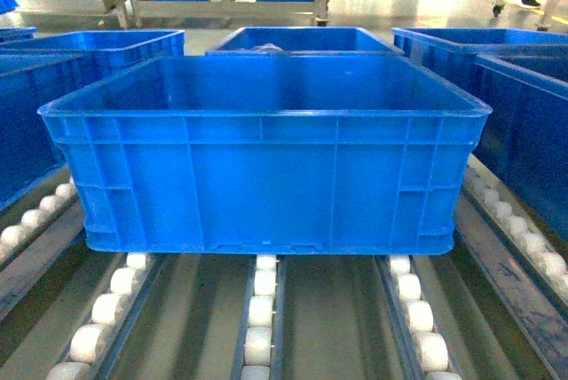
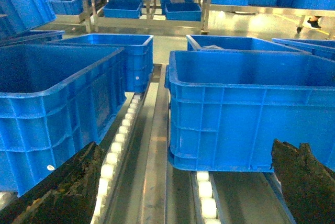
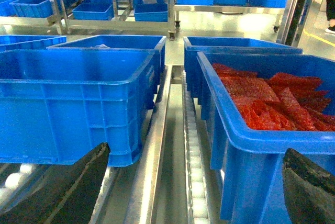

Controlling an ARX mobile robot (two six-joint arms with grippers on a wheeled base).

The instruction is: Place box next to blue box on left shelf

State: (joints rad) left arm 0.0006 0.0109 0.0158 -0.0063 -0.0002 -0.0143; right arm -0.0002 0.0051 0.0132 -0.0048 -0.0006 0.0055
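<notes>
Head view: the box [image 1: 266,154] sits squarely on the left shelf [image 1: 259,313], its floor resting on three roller tracks that run toward 6 o'clock. Other blue crates flank it: one at 9 o'clock [image 1: 27,122] and one at 3 o'clock [image 1: 532,140], with more behind at 12 o'clock. No gripper shows in this view.

Left wrist view: the box [image 2: 246,114] lies at 3 o'clock and a neighbouring blue crate [image 2: 52,109] at 9 o'clock, apart from each other, with a roller track [image 2: 118,145] and a metal rail between them. The left gripper's [image 2: 183,192] two dark fingers [image 2: 73,182] stand wide apart at the lower corners of the frame, holding nothing.

Right wrist view: the box [image 3: 78,103] lies at 9 o'clock; a crate of red material [image 3: 272,124] lies at 3 o'clock, separated from it by a rail. The right gripper [image 3: 193,192] likewise has its fingers [image 3: 78,182] spread wide and empty, clear of both crates.

Judgement of progress: the box already rests on the rollers beside a blue crate on either side, and both grippers are free of it. The placement looks essentially done; what may remain is only backing the arms away, or a small nudge if closer spacing is wanted.
</notes>
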